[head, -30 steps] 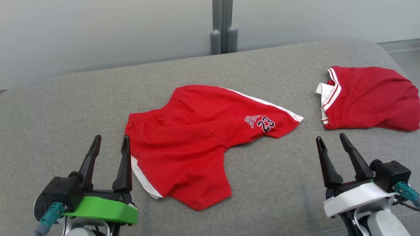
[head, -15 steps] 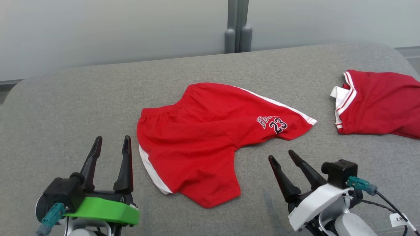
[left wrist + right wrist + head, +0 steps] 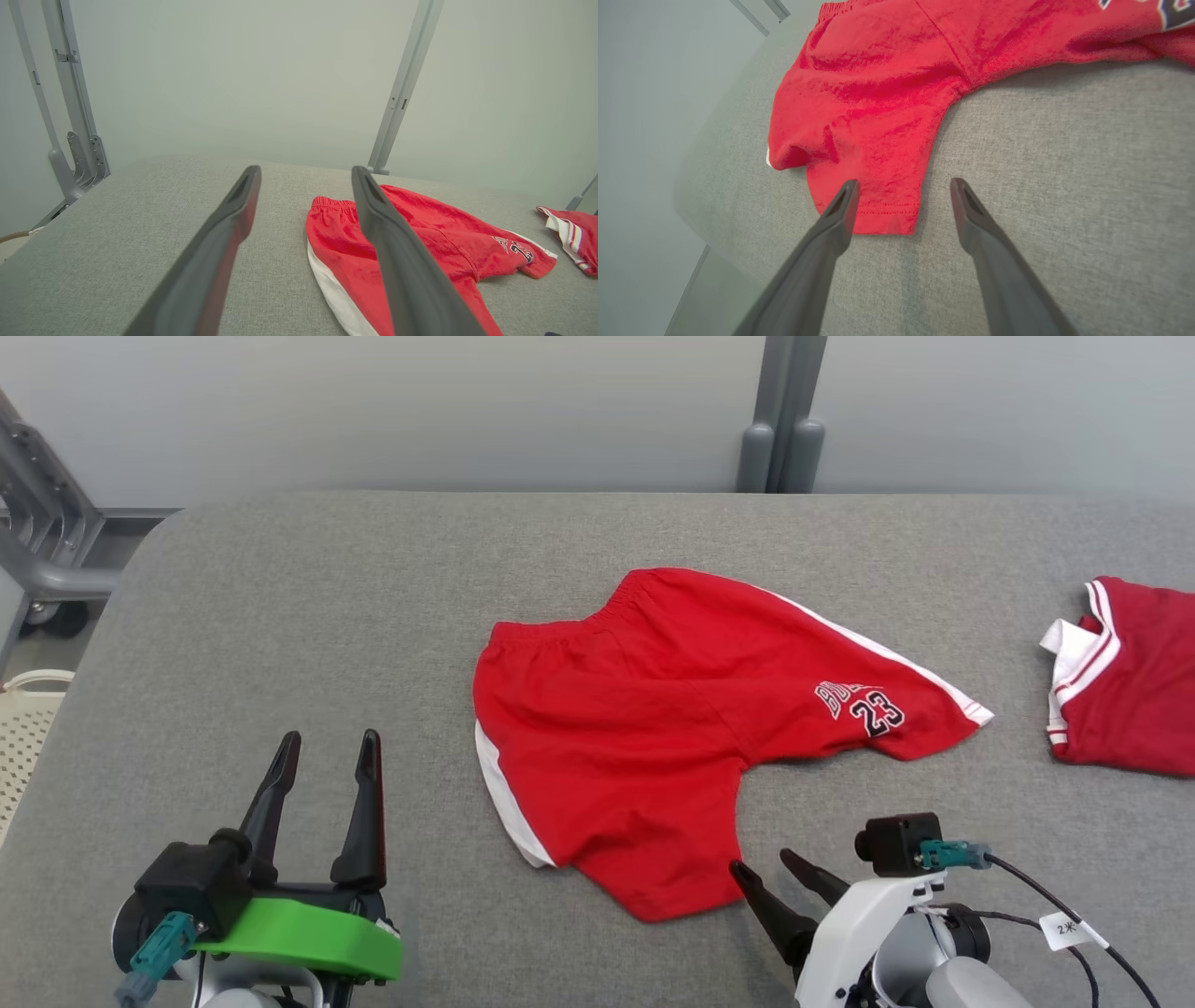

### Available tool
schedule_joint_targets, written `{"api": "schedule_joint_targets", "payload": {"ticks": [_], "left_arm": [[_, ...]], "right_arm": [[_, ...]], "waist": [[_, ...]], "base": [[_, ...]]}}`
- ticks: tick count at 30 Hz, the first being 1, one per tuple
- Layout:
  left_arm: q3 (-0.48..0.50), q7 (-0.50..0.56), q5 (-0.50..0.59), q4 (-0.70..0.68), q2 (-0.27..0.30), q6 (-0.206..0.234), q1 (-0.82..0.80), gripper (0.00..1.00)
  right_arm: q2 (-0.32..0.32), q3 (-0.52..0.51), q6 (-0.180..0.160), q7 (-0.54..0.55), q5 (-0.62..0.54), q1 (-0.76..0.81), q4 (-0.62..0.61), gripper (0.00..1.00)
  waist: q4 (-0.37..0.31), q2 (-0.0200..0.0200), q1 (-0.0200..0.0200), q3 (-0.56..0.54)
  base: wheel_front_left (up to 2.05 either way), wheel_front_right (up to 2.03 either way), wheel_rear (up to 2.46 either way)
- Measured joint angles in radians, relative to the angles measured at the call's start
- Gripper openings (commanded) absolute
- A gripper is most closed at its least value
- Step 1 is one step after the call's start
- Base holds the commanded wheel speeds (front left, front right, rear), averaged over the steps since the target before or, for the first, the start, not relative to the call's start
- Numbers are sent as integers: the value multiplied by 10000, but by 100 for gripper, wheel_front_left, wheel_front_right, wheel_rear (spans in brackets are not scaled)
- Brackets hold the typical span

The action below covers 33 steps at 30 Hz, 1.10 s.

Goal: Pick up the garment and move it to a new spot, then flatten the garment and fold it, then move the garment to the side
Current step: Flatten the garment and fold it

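Observation:
The garment, a pair of red shorts (image 3: pixel 672 737) with white side stripes and a "23" print, lies spread on the grey padded table (image 3: pixel 280 616). My left gripper (image 3: pixel 331 737) stands open at the lower left, a hand's width left of the shorts' white stripe, holding nothing. In the left wrist view the shorts (image 3: pixel 434 242) lie right of and partly behind the left gripper (image 3: pixel 306 170). My right gripper (image 3: pixel 763 861) is open and low, just right of the near leg's hem. In the right wrist view the right gripper (image 3: pixel 904 182) straddles the hem corner of the shorts (image 3: pixel 878 93).
A second red garment (image 3: pixel 1130 681) with white trim lies folded at the table's right edge, also in the left wrist view (image 3: pixel 572 233). A grey metal frame (image 3: pixel 37 541) and a white perforated basket (image 3: pixel 23 737) stand off the left side. A grey post (image 3: pixel 780 420) rises behind.
The head camera has swung left, shifting the whole picture right. My right gripper has come in leftward and lower, up to the hem of the shorts' near leg. The left gripper has moved a little leftward.

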Motion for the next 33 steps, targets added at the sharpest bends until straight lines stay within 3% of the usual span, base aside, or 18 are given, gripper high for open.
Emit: {"api": "schedule_joint_targets", "payload": {"ticks": [10,22,23,25,26,30,33], "left_arm": [[-38,23,-2,8,6,-17,-1,100],[-58,23,-2,8,8,-13,-81,100],[-58,23,-2,10,8,-13,-93,100],[-59,23,-2,15,8,-13,-105,100],[-63,25,-2,23,8,-13,-109,100],[-71,42,-2,36,13,-10,-142,100],[-92,54,-2,21,21,17,-142,100]], "right_arm": [[512,-765,0,775,-430,-187,1149,100],[1039,-1306,6,1131,-637,-509,1875,100],[1058,-1325,8,1189,-623,-559,1937,95],[1097,-1379,8,1292,-625,-635,2056,75],[1106,-1411,8,1365,-623,-675,2107,54],[1166,-1413,8,1611,-431,-823,2251,0],[1185,-1365,8,1680,-418,-903,2295,0]], "waist": [[751,0,0,54],[1111,0,0,320],[1124,-1,-1,323],[1141,0,0,328],[1148,0,0,329],[1174,0,0,305],[1194,0,0,309]], "base": [[0,0,0],[0,0,0],[0,0,0],[0,0,0],[0,0,0],[0,0,0],[0,0,0]]}}
